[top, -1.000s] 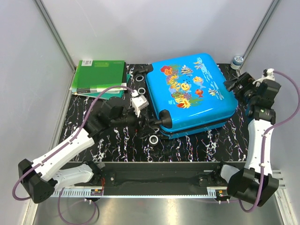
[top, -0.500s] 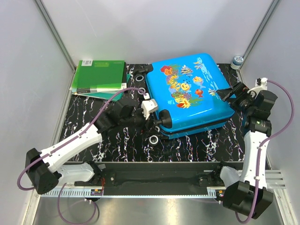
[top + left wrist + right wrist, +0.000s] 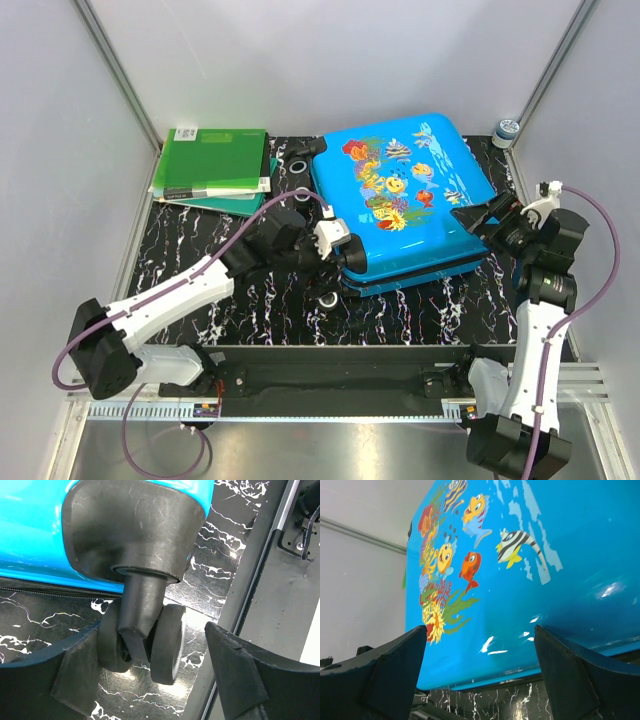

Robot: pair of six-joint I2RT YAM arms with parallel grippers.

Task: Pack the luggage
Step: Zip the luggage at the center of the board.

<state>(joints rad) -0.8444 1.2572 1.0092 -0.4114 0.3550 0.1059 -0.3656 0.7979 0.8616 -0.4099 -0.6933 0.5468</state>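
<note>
luggage (image 3: 405, 205): flat on table (image 3: 250, 300), right of centre
folders (image 3: 212, 165): back left, left of luggage
jar (image 3: 508, 128): back right corner

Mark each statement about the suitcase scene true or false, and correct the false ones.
1. The luggage lies closed, with its fish print facing up. True.
2. The left gripper is shut on a wheel. False: it is open, with a wheel of the luggage between its fingers.
3. The green folders lie on top of the luggage. False: they lie on the table to the left of the luggage, apart from it.
4. The right gripper is open at the right side of the luggage. True.
</note>
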